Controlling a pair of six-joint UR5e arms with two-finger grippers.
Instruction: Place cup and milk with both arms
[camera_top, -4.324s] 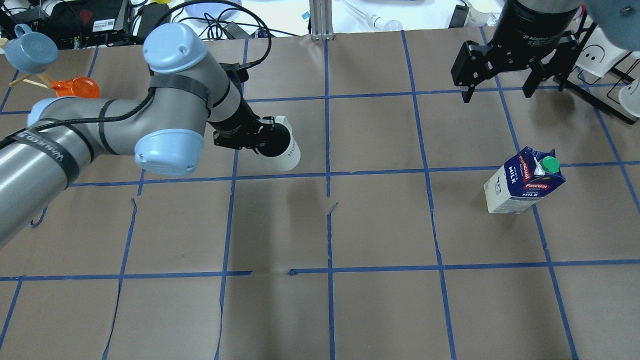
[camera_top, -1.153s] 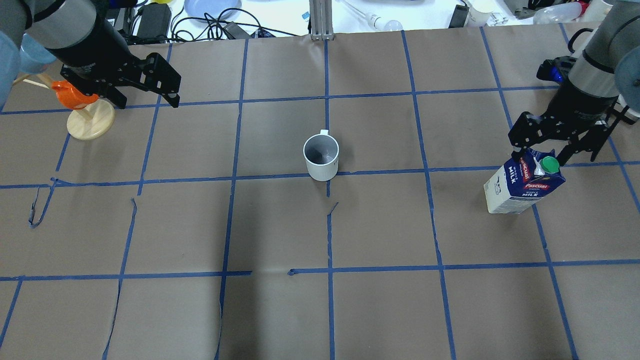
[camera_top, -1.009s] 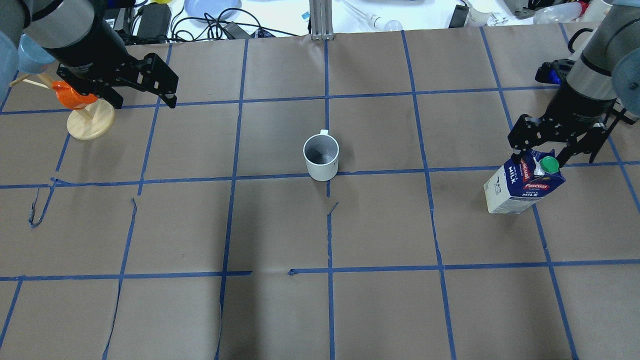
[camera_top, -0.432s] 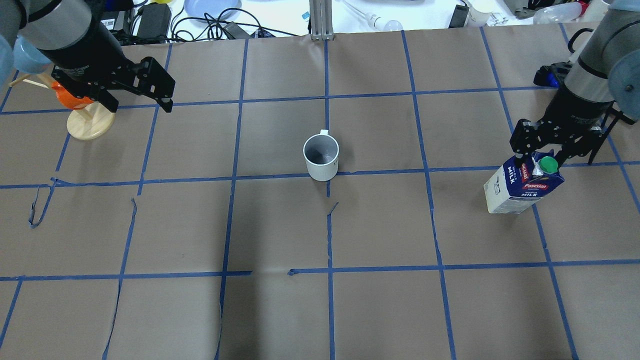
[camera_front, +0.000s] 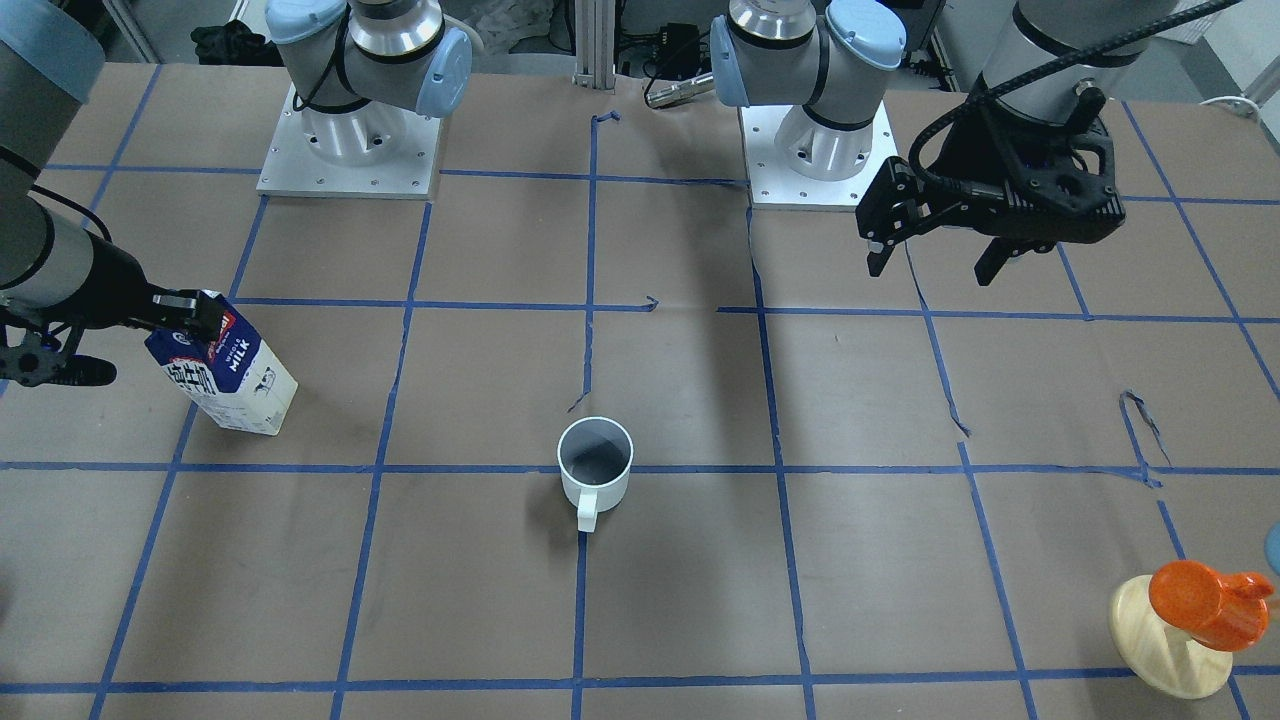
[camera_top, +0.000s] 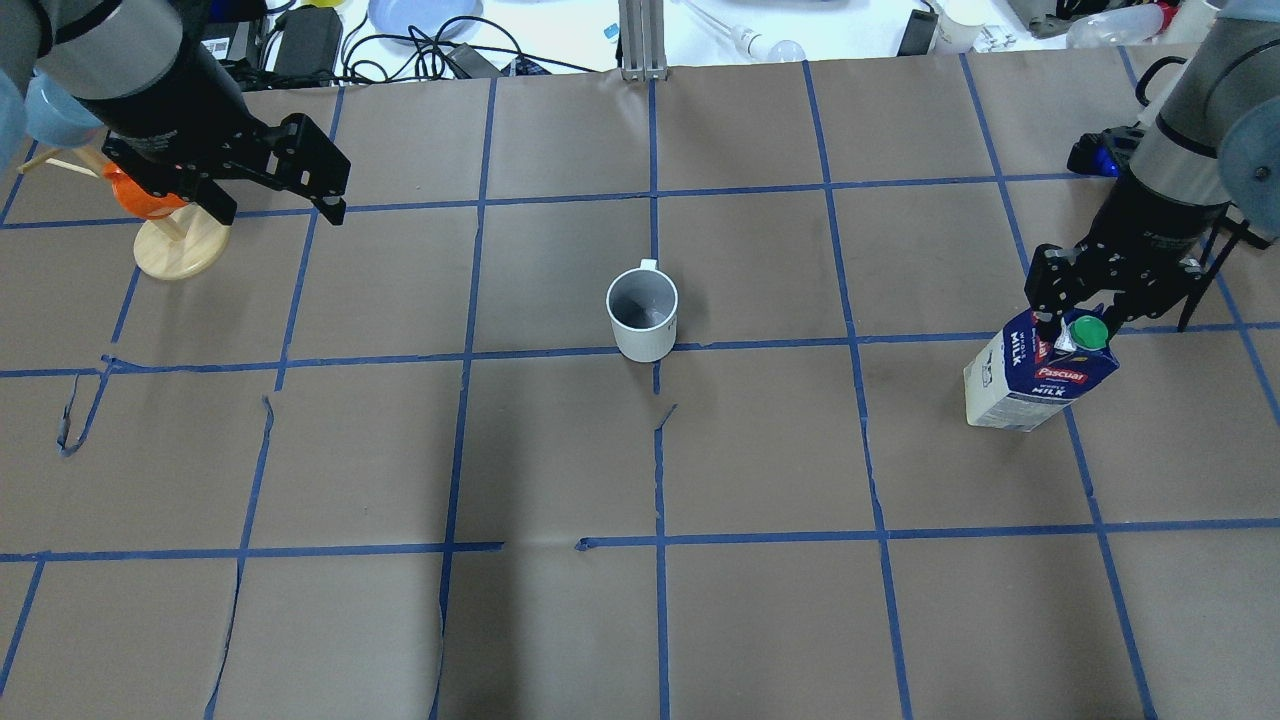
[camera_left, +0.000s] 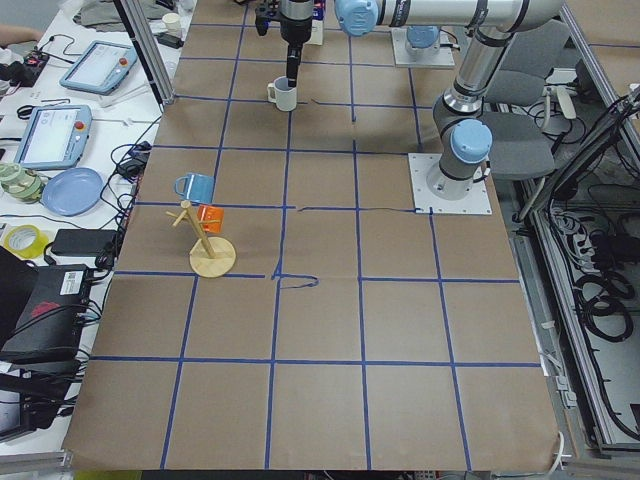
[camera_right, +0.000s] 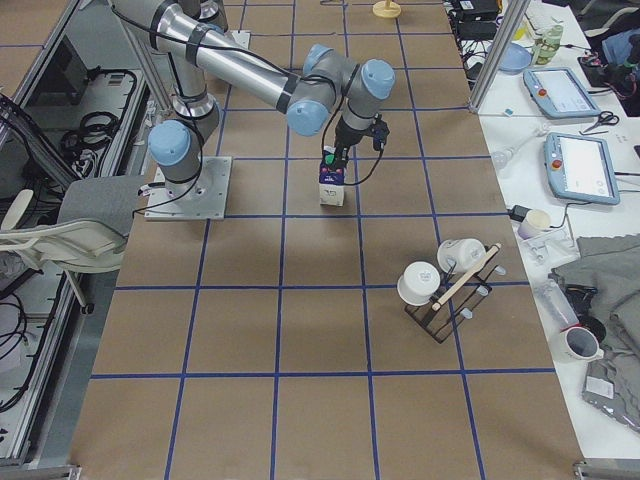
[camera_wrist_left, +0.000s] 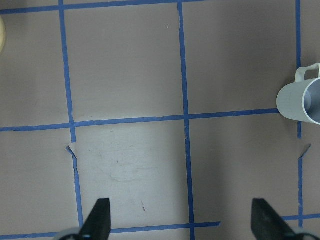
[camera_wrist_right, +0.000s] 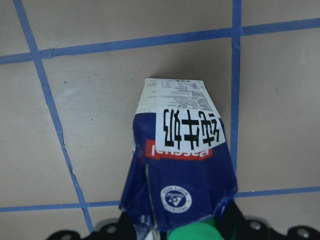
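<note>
The cup (camera_top: 642, 315): white mug, grey inside, upright near the table's middle, its base on a crossing of blue tape lines. The handle points to your side of the table, away from the robot's bases. Neither gripper touches it, and brown paper lies all around it.

The milk (camera_top: 1035, 375): gable-top carton, blue over white, green cap, on the robot's right half. It is well apart from the cup, with more than a full taped square of paper between them. You cannot tell whether its base rests on the paper or sits just off it.

The right gripper (camera_top: 1077, 322): comes down on the milk from above. Its fingers press against the two sides of the gable top and pinch it, with the green cap between them.

The left gripper (camera_top: 283, 217): fingers spread wide, holding nothing, above the paper on the robot's left half and well apart from the cup. In its wrist view you see both fingertips apart, and the cup at the frame's right edge.

The table (camera_top: 760, 450): brown paper with a blue tape grid.

The wooden stand (camera_top: 180, 250): near your right-hand corner, carrying an orange mug (camera_front: 1205, 590), just beside the left gripper in the overhead view.

The black rack (camera_right: 445, 285): holds white mugs toward the table's end on the robot's right, nearer your side than the milk.
</note>
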